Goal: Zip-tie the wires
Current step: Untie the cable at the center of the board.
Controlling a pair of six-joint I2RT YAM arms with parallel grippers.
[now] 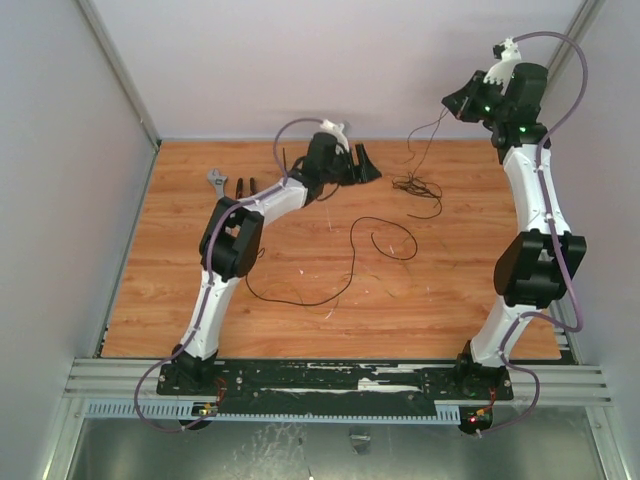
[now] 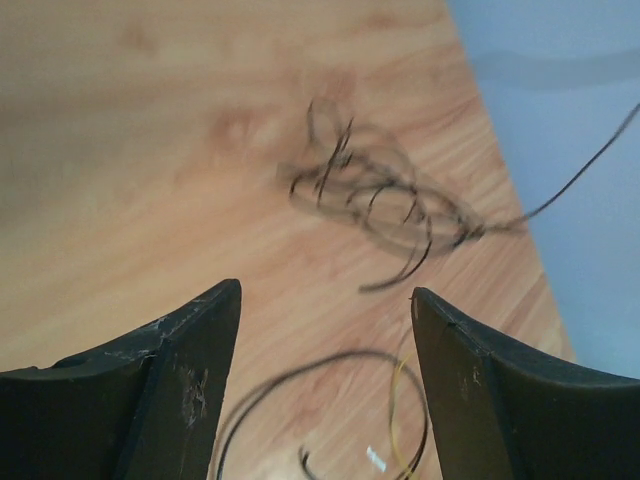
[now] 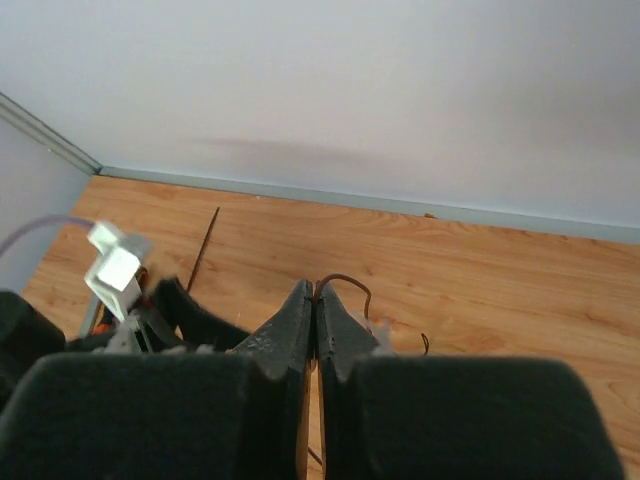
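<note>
The wires lie as a dark tangle (image 1: pixel 415 186) at the back right of the table, and a long loose loop (image 1: pixel 352 255) trails toward the middle. My left gripper (image 1: pixel 366 166) hangs open just left of the tangle. In the left wrist view its jaws (image 2: pixel 325 290) stand wide apart with nothing between them, the tangle (image 2: pixel 380 195) lies ahead and a curl of black and yellow strand (image 2: pixel 400 400) below. My right gripper (image 1: pixel 453 103) is raised at the back right, shut (image 3: pixel 316 285) on a thin wire strand (image 3: pixel 348 280) that hangs down to the tangle. The zip tie (image 3: pixel 205 245) lies straight near the back wall.
A wrench (image 1: pixel 217 180) and pliers (image 1: pixel 245 187) lie at the back left of the wooden table (image 1: pixel 460 300). Grey walls close in the back and both sides. The left arm's elbow (image 1: pixel 232 240) hangs over the left middle.
</note>
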